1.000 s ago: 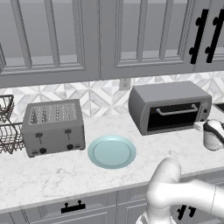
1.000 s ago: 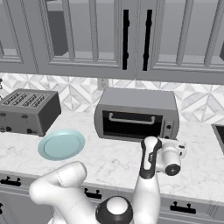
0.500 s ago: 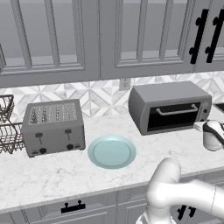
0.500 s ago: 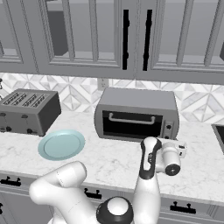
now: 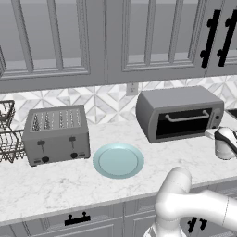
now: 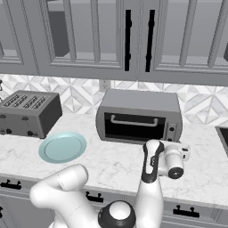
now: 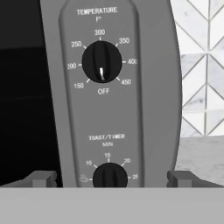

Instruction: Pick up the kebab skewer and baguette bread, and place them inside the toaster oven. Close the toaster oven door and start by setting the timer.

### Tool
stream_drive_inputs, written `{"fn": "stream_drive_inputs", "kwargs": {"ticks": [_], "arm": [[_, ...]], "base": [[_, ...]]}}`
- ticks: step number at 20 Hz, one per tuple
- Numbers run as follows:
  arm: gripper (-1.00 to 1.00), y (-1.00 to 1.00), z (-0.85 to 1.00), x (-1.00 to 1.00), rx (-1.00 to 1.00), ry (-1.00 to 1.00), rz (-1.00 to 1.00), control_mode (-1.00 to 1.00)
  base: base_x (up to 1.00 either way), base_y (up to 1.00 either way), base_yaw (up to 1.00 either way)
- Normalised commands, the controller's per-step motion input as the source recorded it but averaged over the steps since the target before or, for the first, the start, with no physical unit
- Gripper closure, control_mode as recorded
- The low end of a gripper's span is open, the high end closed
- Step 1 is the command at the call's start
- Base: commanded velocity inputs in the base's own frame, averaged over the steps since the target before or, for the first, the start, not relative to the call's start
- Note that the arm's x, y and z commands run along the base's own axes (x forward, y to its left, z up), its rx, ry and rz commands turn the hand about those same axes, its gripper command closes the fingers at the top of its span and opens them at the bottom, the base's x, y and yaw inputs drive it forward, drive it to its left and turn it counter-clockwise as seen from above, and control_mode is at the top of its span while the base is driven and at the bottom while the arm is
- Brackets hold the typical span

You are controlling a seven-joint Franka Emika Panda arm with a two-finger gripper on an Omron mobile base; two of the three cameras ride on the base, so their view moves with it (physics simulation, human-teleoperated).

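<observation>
The toaster oven (image 5: 178, 113) (image 6: 138, 111) is a wide grey box at the back of the counter. Its dark glass toaster oven door (image 5: 183, 125) (image 6: 133, 127) is shut, with the bar handle across the top. My gripper (image 5: 212, 134) (image 6: 181, 151) (image 7: 111, 179) is open and faces the control panel at the oven's right end. In the hand view the timer knob (image 7: 109, 177) sits between my two fingertips (image 7: 41, 178), apart from both. The temperature knob (image 7: 101, 62) above it points down to OFF. The kebab skewer and the baguette bread are hidden.
A pale blue plate (image 5: 118, 159) (image 6: 62, 147) with nothing on it lies on the marble counter left of the oven. A grey four-slot toaster (image 5: 56, 134) (image 6: 29, 113) stands further left, and a wire dish rack (image 5: 7, 139) at the far left edge.
</observation>
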Motion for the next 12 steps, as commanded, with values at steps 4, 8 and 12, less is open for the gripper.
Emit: {"fn": "stream_drive_inputs", "kwargs": {"ticks": [4, 8, 12], "arm": [[-1.00, 0.00, 0.00, 0.00, 0.00, 0.00, 0.00, -1.00], [-1.00, 0.00, 0.00, 0.00, 0.00, 0.00, 0.00, -1.00], [-1.00, 0.00, 0.00, 0.00, 0.00, 0.00, 0.00, -1.00]], "base": [[0.00, 0.00, 0.00], [0.00, 0.00, 0.00], [0.00, 0.00, 0.00]]}}
